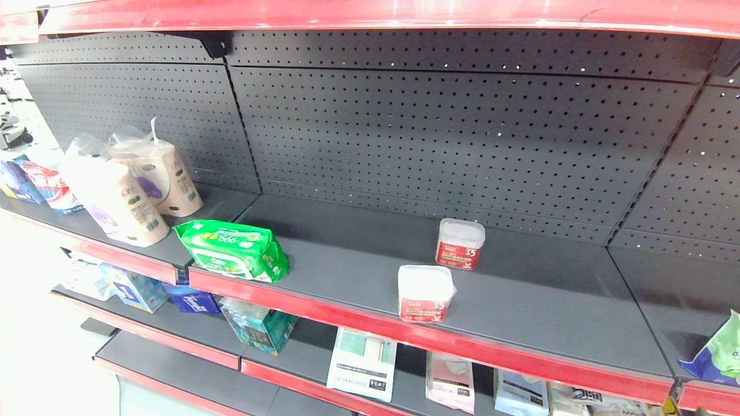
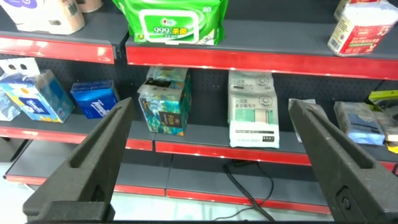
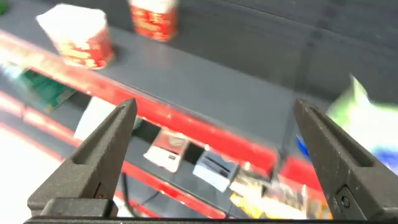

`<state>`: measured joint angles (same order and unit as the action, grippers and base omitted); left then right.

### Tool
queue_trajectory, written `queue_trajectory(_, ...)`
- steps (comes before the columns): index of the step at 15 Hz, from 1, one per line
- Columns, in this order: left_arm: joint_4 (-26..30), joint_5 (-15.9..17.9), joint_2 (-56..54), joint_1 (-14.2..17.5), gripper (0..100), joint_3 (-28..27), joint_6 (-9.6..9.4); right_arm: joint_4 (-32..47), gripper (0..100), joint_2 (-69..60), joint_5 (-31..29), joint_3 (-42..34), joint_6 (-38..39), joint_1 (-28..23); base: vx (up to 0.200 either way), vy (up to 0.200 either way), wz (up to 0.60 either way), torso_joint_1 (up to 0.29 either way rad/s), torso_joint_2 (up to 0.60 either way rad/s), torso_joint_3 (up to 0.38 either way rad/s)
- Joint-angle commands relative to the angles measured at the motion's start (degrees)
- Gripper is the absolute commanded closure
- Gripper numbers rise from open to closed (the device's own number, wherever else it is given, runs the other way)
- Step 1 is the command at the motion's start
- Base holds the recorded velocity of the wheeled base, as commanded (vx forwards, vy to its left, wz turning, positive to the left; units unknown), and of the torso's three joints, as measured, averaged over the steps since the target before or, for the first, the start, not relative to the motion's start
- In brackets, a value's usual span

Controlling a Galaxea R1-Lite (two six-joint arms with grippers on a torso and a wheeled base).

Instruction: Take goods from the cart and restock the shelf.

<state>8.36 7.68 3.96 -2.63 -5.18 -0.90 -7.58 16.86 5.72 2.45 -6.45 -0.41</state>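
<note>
Left gripper (image 2: 209, 106) hangs with its two dark fingers (image 2: 93, 155) spread wide and nothing between them, facing the front of the shelf unit just below the middle shelf (image 1: 520, 289). On that grey shelf, starting at the far left, stand some blue and red boxes (image 1: 26, 182). Next come two wrapped packs of paper rolls (image 1: 118, 199), one in front of the other and both upright. Just beside them a green wipes pack (image 1: 234, 249) lies at the red front edge, across the seam between two shelf panels. Well apart from it, toward the middle, sit two clear tubs with red labels. The front tub (image 1: 425, 292) is right at the edge, and the rear tub (image 1: 459, 242) is a little behind it and to its right (the two do not touch). At the far right a green and blue packet (image 1: 720, 352) lies on the next panel. A dark pegboard back wall (image 1: 462, 127) runs behind everything. One shelf lower, from left to right, are a light blue tissue pack (image 1: 136, 289), a dark blue pack (image 1: 191, 300), a teal box (image 1: 257, 326), a white packet (image 1: 363, 364) and a pink-toned packet (image 1: 451, 381). Right gripper (image 3: 214, 104) has its fingers spread too, holding nothing, and faces the stretch of middle shelf between the tubs and the green and blue packet.
</note>
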Motion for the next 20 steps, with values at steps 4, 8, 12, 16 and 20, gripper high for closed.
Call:
queue_trajectory(4,0.0,0.3,0.1,0.0,0,0.0,0.02,7.8,0,-16.7,-4.0,-2.5,7.2,0.5,0.0,0.0,0.0,0.0,0.0,0.0)
queue_trajectory(8,0.0,0.3,0.2,0.0,0,0.0,0.02,7.8,0,-16.8,-4.6,-2.5,7.2,0.4,0.0,0.0,0.0,0.0,0.0,0.0)
queue_trajectory(12,0.0,0.3,0.1,0.0,0,0.0,-0.06,7.8,0,-16.8,-4.6,-2.5,7.1,0.4,0.0,0.0,-0.15,0.001,0.0,-0.001)
queue_trajectory(16,0.0,0.3,0.0,0.0,0,0.0,-0.06,7.8,0,-16.8,-4.6,-2.5,7.2,0.4,0.0,0.0,-0.6,0.004,0.0,-0.001)
queue_trajectory(20,0.0,0.3,0.0,0.0,0,0.0,-0.06,7.8,0,-16.8,-4.6,-2.5,7.2,0.4,0.0,0.0,-0.6,0.005,0.0,0.0)
